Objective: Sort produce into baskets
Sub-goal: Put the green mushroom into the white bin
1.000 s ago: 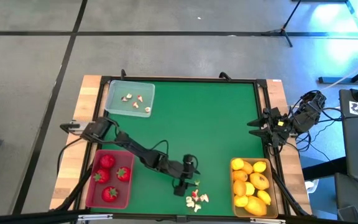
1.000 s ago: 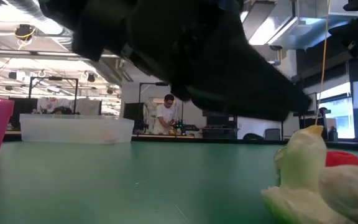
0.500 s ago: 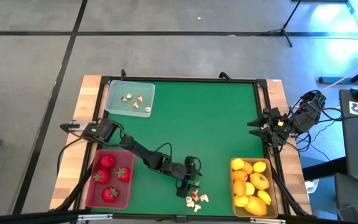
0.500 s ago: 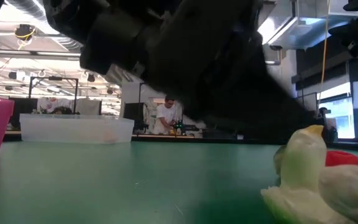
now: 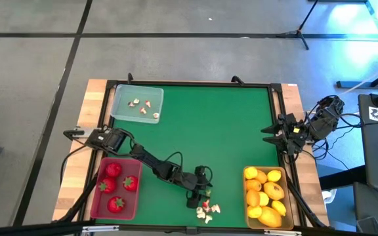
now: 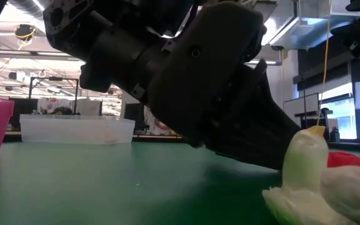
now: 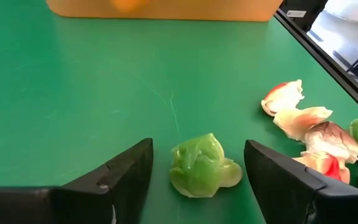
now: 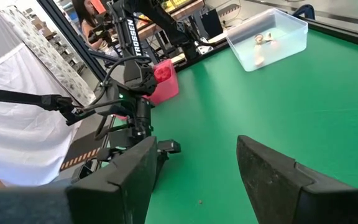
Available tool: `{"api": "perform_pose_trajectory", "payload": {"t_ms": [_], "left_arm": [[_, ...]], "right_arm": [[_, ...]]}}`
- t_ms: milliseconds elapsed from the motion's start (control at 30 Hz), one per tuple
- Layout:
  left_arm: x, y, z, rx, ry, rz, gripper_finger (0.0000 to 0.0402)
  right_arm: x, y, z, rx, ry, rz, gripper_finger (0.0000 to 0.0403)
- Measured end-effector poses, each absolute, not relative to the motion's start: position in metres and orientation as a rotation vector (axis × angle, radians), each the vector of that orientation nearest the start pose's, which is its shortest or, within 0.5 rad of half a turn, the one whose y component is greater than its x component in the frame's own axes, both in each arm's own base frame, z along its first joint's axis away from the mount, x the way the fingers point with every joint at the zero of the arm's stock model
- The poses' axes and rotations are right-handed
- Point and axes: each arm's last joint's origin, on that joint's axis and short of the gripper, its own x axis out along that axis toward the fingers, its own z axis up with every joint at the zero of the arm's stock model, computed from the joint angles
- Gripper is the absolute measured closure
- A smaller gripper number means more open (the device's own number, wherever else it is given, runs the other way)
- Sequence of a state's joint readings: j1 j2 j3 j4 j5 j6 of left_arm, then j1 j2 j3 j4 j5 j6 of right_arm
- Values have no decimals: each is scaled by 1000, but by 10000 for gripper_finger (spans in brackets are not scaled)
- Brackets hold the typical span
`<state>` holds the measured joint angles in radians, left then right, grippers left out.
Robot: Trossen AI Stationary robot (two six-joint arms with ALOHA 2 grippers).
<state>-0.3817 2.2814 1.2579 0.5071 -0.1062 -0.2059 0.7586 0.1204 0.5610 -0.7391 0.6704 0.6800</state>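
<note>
high view: tomatoes [image 5: 115, 186] in pink tray [image 5: 96, 207], lemons [image 5: 264, 196] in tan tray [image 5: 247, 172]; left tool [image 5: 202, 196] released

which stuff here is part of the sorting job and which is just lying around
Part of the job:
- red tray with tomatoes
- yellow tray with lemons
- clear tray with a few bits
- loose pile
- green bit between the fingers of the open left claw

Just there:
- right claw, open, waiting at the table edge
- cables beside the table
</note>
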Motion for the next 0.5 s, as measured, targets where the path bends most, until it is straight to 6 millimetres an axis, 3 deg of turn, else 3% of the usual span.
{"api": "perform_pose_trajectory", "payload": {"t_ms": [500], "left_arm": [[423, -162, 84, -111, 549, -190, 246]], "right_arm": [[42, 15, 267, 483, 244, 7, 182]]}}
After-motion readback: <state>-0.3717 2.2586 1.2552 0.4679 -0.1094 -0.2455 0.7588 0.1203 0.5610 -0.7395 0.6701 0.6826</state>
